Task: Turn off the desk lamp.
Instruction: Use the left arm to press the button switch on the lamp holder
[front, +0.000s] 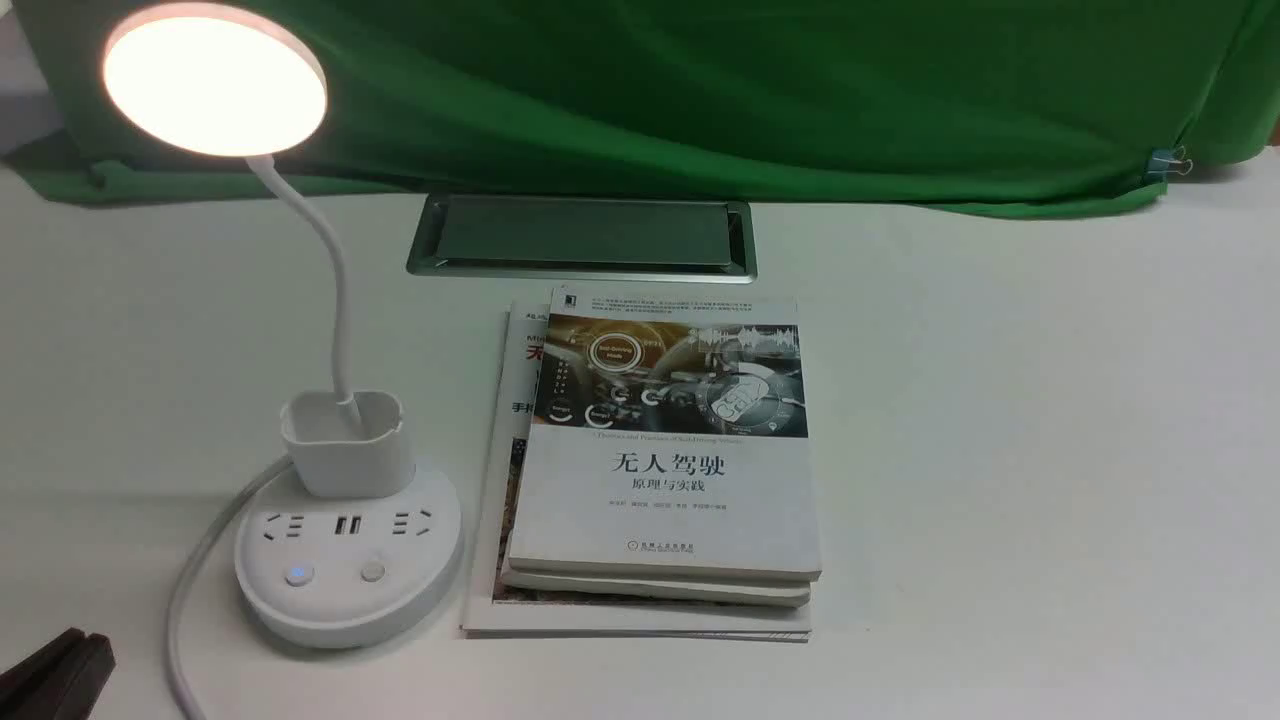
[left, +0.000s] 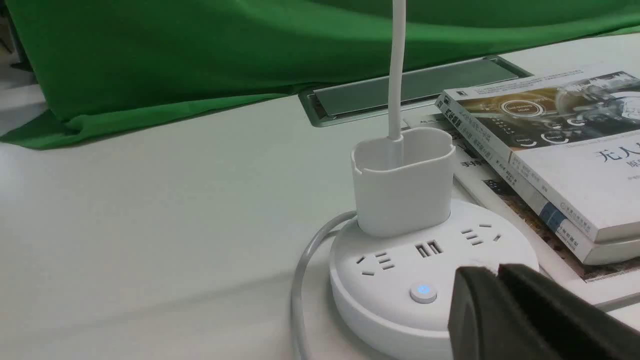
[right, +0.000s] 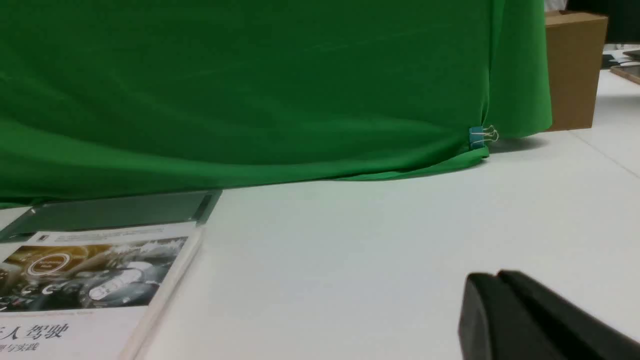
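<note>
The white desk lamp (front: 352, 600), with a flat round disc head, a thin flexible neck, a small cup holder and a round socketed base, stands upright at the left of the white tabletop (front: 1000, 450). Its disc head glows warm white, tilted at the top of the curved neck. Of the two round buttons on the near part of the base, the left one (front: 299, 574) shows a blue light; the right one (front: 373, 571) is pale and unlit. A grey-white cable (front: 190, 570) curves around the left side of the base towards the near edge of the view.

The left arm's dark claw (left: 500, 270) reaches in at the near left corner, its tips just left of the lamp base and apart from it, with the fingers together and nothing between them. The right arm's dark claw (right: 495, 275) appears in its own wrist view alone, above the bare right part of the tabletop, its fingers likewise together.

A stack of paperback books (front: 665, 500), the top one white with a dark dashboard picture, lies right of the lamp. Beyond it, a dark grey-green rectangular panel with a metallic frame (front: 585, 232) is set in the tabletop. A draped green cloth (front: 700, 100) spans the far side, a blue-black binder clip (front: 1165, 164) gripping its lower edge at the right. A brown cardboard box (right: 572, 72) stands behind the cloth at the far right.
</note>
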